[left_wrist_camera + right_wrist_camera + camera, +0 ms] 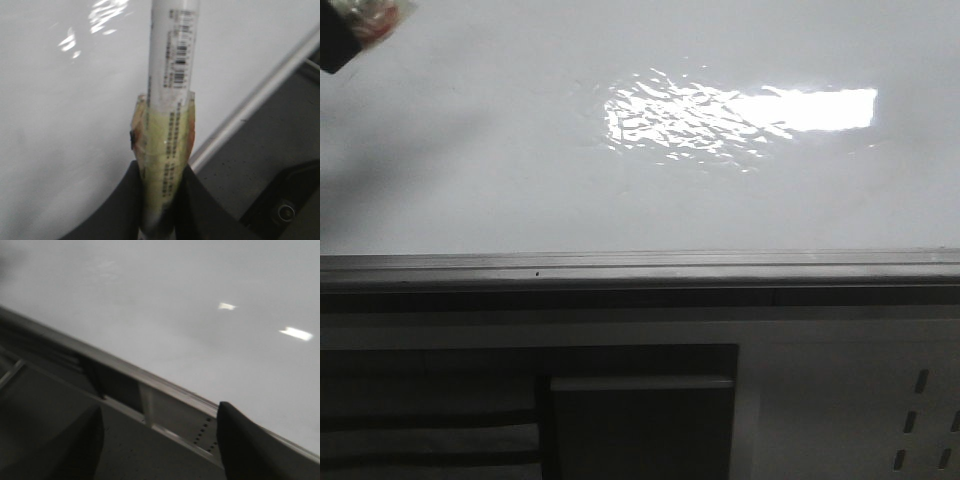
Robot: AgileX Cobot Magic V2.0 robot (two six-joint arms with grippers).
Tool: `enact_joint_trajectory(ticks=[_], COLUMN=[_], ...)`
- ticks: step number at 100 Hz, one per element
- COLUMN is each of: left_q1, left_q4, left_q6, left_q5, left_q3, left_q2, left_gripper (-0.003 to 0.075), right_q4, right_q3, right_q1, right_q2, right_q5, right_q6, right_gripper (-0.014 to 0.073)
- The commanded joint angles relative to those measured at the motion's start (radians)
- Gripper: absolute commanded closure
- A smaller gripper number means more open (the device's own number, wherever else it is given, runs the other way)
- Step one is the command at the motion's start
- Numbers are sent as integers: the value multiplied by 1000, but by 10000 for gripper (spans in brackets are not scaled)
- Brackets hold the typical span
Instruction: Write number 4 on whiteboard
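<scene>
The whiteboard (pixel 470 150) fills the front view, glossy white with a rippled light reflection and a grey frame edge (pixel 620 268) along its near side. No number 4 shows on it in any view. My left gripper (pixel 162 192) is shut on a white marker (pixel 172 55) wrapped in yellowish tape, held over the whiteboard (pixel 60 130) near its frame; the marker's tip is out of view. A bit of that gripper and tape shows at the front view's far left corner (pixel 355 25). My right gripper (pixel 160 437) is open and empty, near the board's frame (pixel 165 390).
Below the board's frame stands a dark cabinet front with a recessed panel (pixel 640 410) and a white perforated panel (pixel 920 420) at the right. A dark grey surface (pixel 260 165) lies beside the frame in the left wrist view.
</scene>
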Motion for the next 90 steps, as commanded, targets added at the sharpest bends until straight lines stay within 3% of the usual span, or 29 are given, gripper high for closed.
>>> enact_joint_trajectory(ticks=[1, 27, 44, 80, 90], left_q1=[-66, -232, -305, -353, -353], left_q4=[-106, -145, -145, -146, -147], left_q6=[142, 204, 277, 277, 277], left_q5=[46, 142, 134, 109, 109], left_q3=[-66, -147, -191, -261, -261], left_q2=[-14, 73, 131, 179, 179], left_gripper=[741, 741, 741, 741, 741], right_q4=[152, 390, 438, 436, 436], right_q3=[-77, -199, -219, -220, -220], right_q1=[11, 98, 193, 379, 386], right_q2=[87, 319, 424, 533, 541], right_q5=[45, 173, 138, -42, -55], right_q6=[-188, -615, -764, -812, -812], right_gripper=[157, 157, 158, 160, 226])
